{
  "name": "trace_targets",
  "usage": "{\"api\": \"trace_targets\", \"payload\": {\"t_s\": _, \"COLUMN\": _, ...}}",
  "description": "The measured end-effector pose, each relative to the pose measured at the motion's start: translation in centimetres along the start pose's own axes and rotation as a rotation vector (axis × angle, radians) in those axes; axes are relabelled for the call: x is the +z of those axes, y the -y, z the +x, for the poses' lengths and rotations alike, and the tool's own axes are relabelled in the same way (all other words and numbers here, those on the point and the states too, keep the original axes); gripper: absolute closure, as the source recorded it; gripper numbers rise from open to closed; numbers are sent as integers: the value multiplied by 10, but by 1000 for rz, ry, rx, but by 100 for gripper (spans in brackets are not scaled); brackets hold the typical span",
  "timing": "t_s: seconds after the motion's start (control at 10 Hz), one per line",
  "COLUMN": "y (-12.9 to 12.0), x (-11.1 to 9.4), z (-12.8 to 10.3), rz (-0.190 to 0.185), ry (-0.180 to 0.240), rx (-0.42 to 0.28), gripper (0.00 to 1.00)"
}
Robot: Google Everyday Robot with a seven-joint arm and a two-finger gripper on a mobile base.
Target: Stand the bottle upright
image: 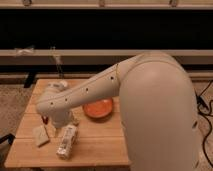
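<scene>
A: How does the arm [95, 90] look?
B: White and smooth, with small dark dots in a row. Its right part is very bulky and round.
A: And the gripper [56, 126]?
B: Pale, at the arm's left end.

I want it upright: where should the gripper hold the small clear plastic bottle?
From above, across its middle: the small clear plastic bottle lies flat on the wooden table, both long sides free. The gripper hangs close beside it.
</scene>
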Motion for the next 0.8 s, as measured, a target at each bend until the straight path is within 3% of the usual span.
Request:
{"api": "trace_targets", "payload": {"t_s": 0.2, "y": -13, "x": 9, "z": 0, "rz": -25, "ry": -5, "rx": 13, "gripper": 20}}
{"api": "trace_targets", "payload": {"t_s": 0.4, "y": -19, "x": 19, "z": 1, "rz": -47, "ry": -16, "rx": 70, "gripper": 20}}
{"api": "trace_targets", "payload": {"t_s": 0.8, "y": -22, "x": 42, "z": 2, "rz": -44, "ry": -37, "rx": 120, "gripper": 20}}
